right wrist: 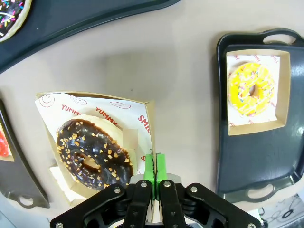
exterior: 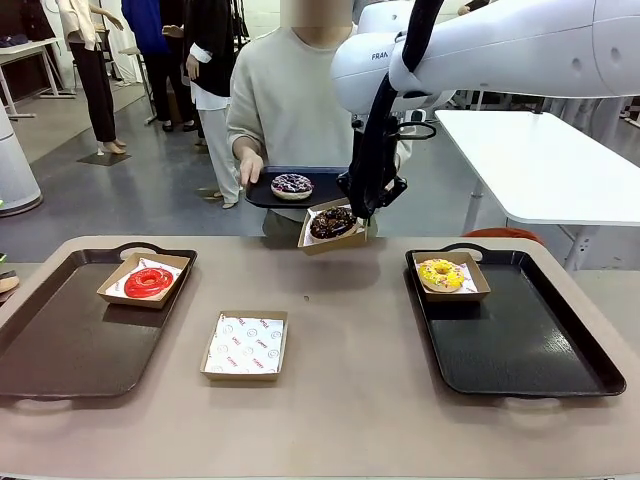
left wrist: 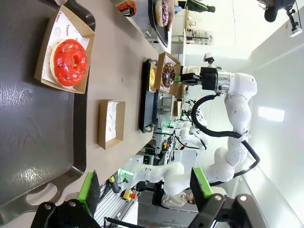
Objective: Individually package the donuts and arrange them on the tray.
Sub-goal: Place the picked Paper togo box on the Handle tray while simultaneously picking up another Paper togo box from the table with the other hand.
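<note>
My right gripper is shut on the edge of a cardboard box that holds the chocolate donut, lifted above the table's far side. In the right wrist view the green pads pinch the box wall beside the chocolate donut. The yellow donut lies boxed on the right tray. The red donut lies boxed on the left tray. The person holds a small dark tray with the purple sprinkled donut. My left gripper hangs open beside the left tray.
An empty paper-lined box sits on the table between the two trays. The person stands at the far edge. A white table stands behind on the right.
</note>
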Motion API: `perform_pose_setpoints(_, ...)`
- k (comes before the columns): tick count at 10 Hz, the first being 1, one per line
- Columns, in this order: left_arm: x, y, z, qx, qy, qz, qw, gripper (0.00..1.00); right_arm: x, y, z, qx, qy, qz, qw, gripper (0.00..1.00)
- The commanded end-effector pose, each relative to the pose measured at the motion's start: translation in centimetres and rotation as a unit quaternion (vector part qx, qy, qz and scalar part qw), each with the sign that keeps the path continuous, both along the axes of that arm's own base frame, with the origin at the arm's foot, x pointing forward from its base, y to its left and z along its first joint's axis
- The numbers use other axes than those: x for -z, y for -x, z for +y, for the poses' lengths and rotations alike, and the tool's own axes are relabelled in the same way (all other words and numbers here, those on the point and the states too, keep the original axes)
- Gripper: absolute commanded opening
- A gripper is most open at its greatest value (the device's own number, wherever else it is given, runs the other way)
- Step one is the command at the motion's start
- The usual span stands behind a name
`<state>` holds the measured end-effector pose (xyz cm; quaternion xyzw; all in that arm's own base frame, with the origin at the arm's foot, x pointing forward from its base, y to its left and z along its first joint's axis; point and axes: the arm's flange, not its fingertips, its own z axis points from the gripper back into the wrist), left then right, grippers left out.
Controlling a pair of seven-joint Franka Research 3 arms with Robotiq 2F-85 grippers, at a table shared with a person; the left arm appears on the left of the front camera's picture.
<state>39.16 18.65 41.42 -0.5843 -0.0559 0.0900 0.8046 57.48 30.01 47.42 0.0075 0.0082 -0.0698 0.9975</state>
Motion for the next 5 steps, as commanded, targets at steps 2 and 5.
perform_pose_setpoints(2, -0.09, 0.15, 0.11, 0.001, 0.004, 0.0, 1.0, 1.0, 0.18, 0.04, -0.15, 0.001, -0.002, 0.0, 1.0, 0.0)
perform_pose_setpoints(5, -0.09, 0.15, 0.11, 0.001, 0.004, 0.0, 1.0, 1.0, 0.18, 0.04, -0.15, 0.001, -0.002, 0.0, 1.0, 0.0)
